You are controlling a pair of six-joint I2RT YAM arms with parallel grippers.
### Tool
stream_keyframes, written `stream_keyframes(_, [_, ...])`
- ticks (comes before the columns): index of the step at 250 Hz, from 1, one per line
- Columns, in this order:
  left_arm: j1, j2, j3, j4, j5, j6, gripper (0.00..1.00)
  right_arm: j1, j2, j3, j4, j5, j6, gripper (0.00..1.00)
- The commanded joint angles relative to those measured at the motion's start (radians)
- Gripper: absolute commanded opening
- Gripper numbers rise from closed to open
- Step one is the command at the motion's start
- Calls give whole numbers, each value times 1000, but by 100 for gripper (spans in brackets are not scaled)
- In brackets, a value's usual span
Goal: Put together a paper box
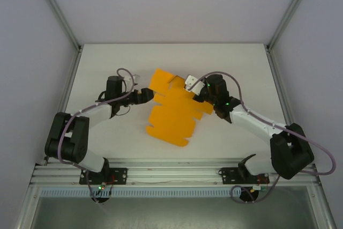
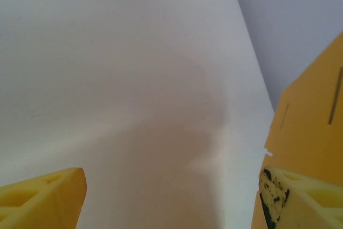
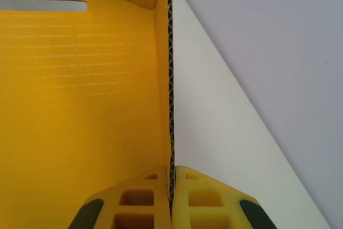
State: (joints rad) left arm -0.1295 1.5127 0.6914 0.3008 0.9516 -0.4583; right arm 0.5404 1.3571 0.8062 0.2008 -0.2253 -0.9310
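I am pinching the paper box [image 1: 171, 108] with my right hand [image 1: 192, 90], closed tight on the thin edge of a raised flap at the sheet's far right side. In the right wrist view my right hand [image 3: 172, 172] is squeezing the corrugated edge of the orange card [image 3: 80, 79] between both pads, likely to stand that flap up along its crease while the rest lies flat. The sheet is lying mostly unfolded in the middle of the tabletop [image 1: 107, 68], its flaps and tabs spread out.

My left hand [image 1: 146, 96] is hovering at the sheet's left edge, open wide and gripping nothing. Through the left wrist camera the card [image 2: 316, 127] is sitting just beside my right-side finger [image 2: 300, 197], so I judge I am lining up to take that edge and steady the sheet.

The tabletop is plain white and matte, and pale walls [image 1: 171, 4] with grey metal corner posts [image 1: 59, 9] are enclosing it.
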Motion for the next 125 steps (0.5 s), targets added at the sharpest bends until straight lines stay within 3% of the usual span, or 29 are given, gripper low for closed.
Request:
stream_keyframes(1, [-22,15,-14,114,92,-35,83,32,38,41,36,88,-1,0])
stream_keyframes(71, [-38,-17,-37,70,32,-10,82,51,57,40,58,147,-32,0])
stream_keyframes(90, [-39,-15,-58,90,64,-8,81,51,54,43,54,143,-34,0])
stream_keyframes(125, [-47,-10,-105,164,110,-12,71,50,60,47,58,136,-32,0])
